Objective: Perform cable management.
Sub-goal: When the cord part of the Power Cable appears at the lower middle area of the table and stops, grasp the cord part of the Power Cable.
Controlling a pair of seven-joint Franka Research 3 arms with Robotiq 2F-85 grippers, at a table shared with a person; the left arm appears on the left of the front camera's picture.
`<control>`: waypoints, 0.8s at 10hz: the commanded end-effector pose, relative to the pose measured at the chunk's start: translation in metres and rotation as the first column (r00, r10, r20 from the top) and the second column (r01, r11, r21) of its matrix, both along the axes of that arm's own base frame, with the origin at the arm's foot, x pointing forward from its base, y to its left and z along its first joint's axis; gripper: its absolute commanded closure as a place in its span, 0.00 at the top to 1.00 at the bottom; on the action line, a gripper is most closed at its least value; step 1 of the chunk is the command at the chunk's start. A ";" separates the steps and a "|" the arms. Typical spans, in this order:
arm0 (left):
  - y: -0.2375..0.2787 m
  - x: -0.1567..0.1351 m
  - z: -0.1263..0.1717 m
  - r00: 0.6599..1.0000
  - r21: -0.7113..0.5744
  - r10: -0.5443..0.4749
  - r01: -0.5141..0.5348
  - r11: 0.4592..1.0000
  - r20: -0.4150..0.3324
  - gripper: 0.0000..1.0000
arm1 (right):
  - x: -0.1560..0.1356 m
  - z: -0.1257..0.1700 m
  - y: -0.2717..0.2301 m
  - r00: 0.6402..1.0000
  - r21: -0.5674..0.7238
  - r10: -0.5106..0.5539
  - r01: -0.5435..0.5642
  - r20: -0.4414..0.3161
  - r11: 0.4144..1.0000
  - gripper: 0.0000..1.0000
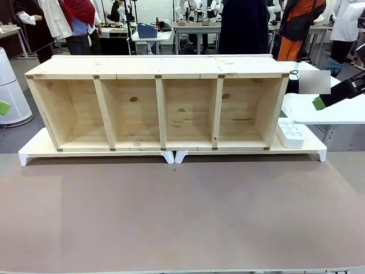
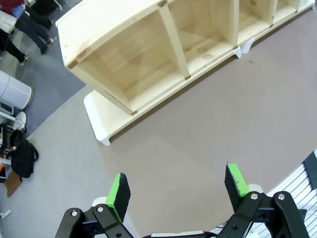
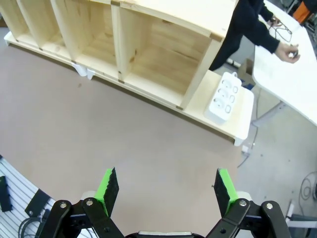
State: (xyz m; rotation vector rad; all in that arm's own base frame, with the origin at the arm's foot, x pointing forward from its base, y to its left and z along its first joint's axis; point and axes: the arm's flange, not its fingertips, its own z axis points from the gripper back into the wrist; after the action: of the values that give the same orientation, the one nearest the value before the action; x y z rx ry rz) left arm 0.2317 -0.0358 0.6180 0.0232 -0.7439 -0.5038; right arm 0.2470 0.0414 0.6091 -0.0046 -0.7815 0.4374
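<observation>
A thin black cable (image 3: 278, 29) lies in loops on a white side table (image 3: 290, 82) beyond the shelf's end. A person's hand (image 3: 288, 51) in a dark sleeve rests on that table next to it. A bit of the cable (image 1: 294, 73) peeks out behind the shelf's right top corner. My right gripper (image 3: 166, 191) is open and empty, hovering over the brown table well short of the shelf; its green pad (image 1: 318, 103) shows at the right edge of the front view. My left gripper (image 2: 176, 191) is open and empty too, above the table's left end.
A long wooden shelf (image 1: 159, 74) with several open compartments stands on a white base (image 1: 34, 149) across the far side. A white power strip (image 1: 290, 134) lies on the base at its right end. The brown table surface (image 1: 182, 211) stretches in front. People stand farther back.
</observation>
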 end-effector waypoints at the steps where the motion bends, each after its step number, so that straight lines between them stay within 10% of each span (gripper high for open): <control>1: 0.012 -0.047 -0.165 1.000 -0.001 -0.001 0.001 1.000 0.009 1.00 | -0.050 -0.138 -0.008 1.000 0.014 -0.002 0.002 0.003 1.000 1.00; 4: 0.013 -0.044 -0.166 1.000 -0.004 -0.003 0.003 1.000 0.005 1.00 | -0.047 -0.141 -0.007 1.000 0.016 0.004 -0.004 -0.003 1.000 1.00; 5: 0.005 0.005 -0.006 1.000 -0.009 0.006 -0.006 1.000 -0.024 1.00 | -0.046 -0.141 -0.007 1.000 0.019 0.023 -0.023 -0.007 1.000 1.00; 6: 0.005 0.005 -0.006 1.000 -0.009 0.006 -0.006 1.000 -0.024 1.00 | 0.002 -0.003 0.000 1.000 -0.001 0.001 -0.001 -0.014 1.000 1.00; 8: 0.005 0.005 -0.006 1.000 -0.009 0.006 -0.006 1.000 -0.024 1.00 | 0.002 -0.003 0.000 1.000 -0.001 0.001 -0.001 -0.014 1.000 1.00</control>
State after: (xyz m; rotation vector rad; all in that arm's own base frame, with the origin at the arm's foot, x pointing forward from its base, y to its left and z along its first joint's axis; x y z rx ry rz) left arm 0.2377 -0.0315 0.6117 0.0105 -0.7192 -0.4947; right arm 0.2486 0.0425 0.6065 0.0012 -0.7698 0.4423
